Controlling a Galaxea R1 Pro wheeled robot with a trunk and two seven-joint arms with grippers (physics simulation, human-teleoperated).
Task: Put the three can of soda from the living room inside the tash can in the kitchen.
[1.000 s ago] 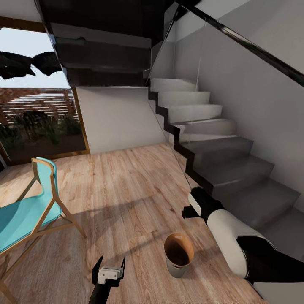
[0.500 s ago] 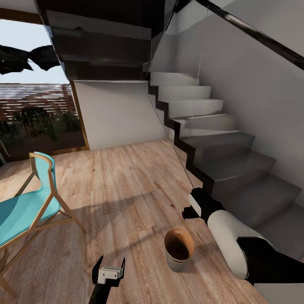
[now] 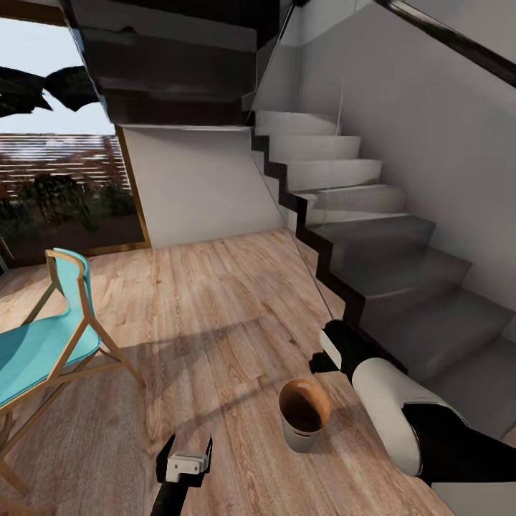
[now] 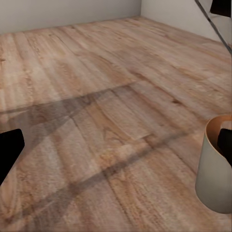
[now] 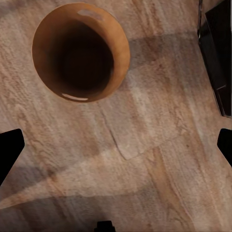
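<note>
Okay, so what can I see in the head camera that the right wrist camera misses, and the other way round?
The head view takes in the room: a turquoise chair to the robot's left, the grey staircase with its glass panel, a big window, and both arms. The right wrist view looks almost straight down into the bin, showing its copper-brown inside, which looks empty though the bottom is dark. Both show the bin standing upright on the wood floor, and no drink cans.
</note>
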